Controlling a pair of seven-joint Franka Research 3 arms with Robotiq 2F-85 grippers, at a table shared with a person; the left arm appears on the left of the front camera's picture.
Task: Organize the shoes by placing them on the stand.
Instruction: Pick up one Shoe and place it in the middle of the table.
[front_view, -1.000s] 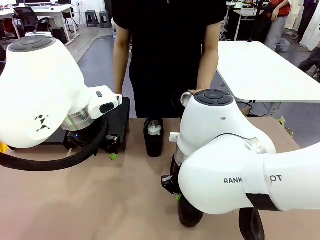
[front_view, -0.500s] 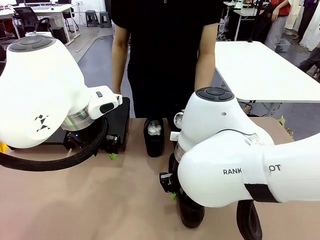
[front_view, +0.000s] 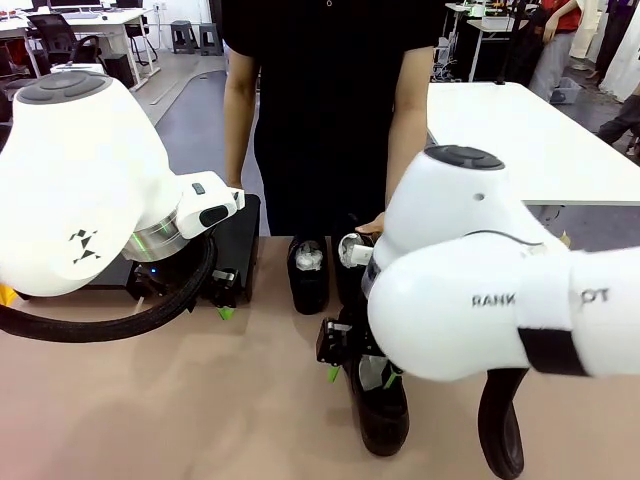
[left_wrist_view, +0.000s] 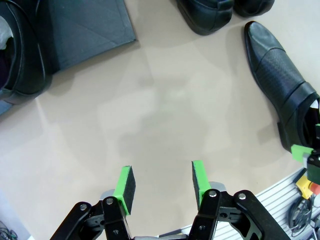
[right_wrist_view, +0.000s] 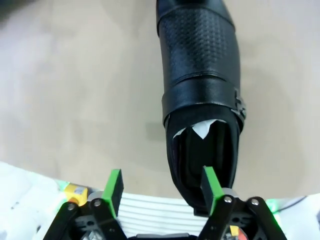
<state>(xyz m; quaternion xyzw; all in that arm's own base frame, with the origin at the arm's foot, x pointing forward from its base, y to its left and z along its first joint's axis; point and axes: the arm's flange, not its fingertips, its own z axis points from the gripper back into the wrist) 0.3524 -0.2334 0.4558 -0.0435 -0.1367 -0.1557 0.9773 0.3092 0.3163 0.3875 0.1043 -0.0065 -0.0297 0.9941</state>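
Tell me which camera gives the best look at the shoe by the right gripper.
Right wrist view: the shoe sits close up, its textured upper, strap and paper-stuffed opening clear. The front view shows its heel end below the right arm; the left wrist view shows it smaller, at the edge.

Glossy black leather shoe (right_wrist_view: 200, 75) with a fine dotted texture across its front, crumpled white paper (right_wrist_view: 202, 129) inside, on a plain beige worktop (right_wrist_view: 75, 75). Matte black flat stand (left_wrist_view: 85, 27), unpatterned. Black left hand (left_wrist_view: 161, 170) and black right hand (right_wrist_view: 161, 175) carry bright green pads (left_wrist_view: 124, 187).
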